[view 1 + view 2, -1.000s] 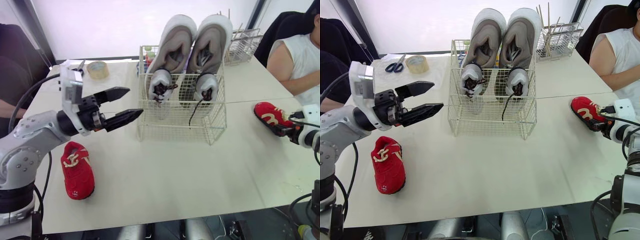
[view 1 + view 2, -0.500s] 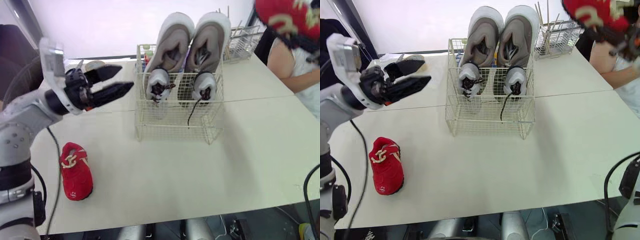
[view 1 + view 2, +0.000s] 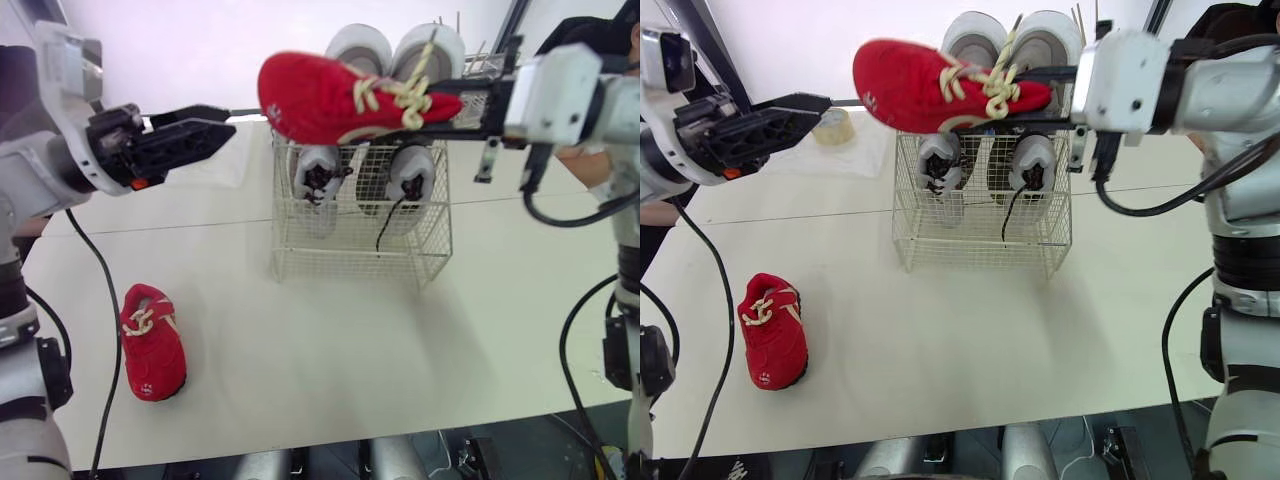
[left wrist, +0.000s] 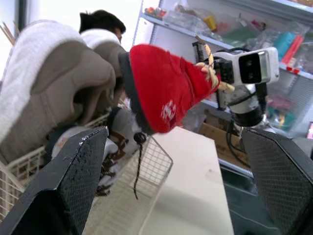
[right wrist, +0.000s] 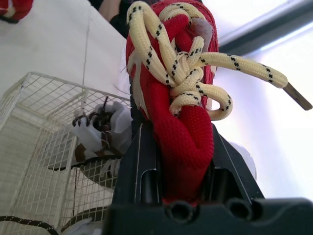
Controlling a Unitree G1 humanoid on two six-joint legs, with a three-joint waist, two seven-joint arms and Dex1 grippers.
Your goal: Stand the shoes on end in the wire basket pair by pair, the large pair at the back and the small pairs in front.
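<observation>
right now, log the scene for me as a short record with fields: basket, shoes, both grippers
wire basket: on the table
large grey pair: on end at the back of the basket
small grey pair: on end in front of them, inside the basket
held red shoe: in the air above the basket, on its side, toe toward the left gripper
other red shoe: flat on the table, robot's left, outside the basket
right gripper: fingers shut on the held shoe
left gripper: raised, open, empty
</observation>
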